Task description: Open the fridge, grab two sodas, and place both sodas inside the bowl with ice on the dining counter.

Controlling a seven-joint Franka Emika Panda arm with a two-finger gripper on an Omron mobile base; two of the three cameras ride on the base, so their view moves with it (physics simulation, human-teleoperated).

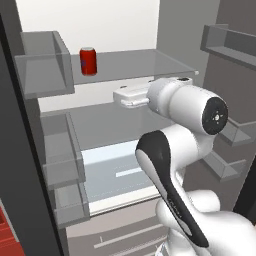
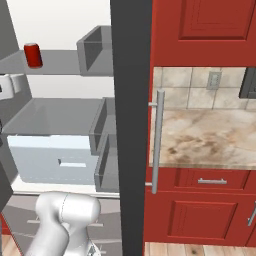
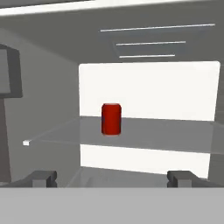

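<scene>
The fridge [image 1: 30, 150] stood open, both doors swung wide. One red soda can [image 1: 88, 61] stood upright on the upper grey shelf [image 1: 130, 62], toward its front left. The gripper [image 3: 112, 179] reached in just below shelf level, jaws spread wide and empty, well short of the can [image 3: 111, 119], which sat centred ahead of them.

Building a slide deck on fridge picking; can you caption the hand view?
Open jaws face a red soda can standing upright on a grey fridge shelf, not yet reached.
</scene>
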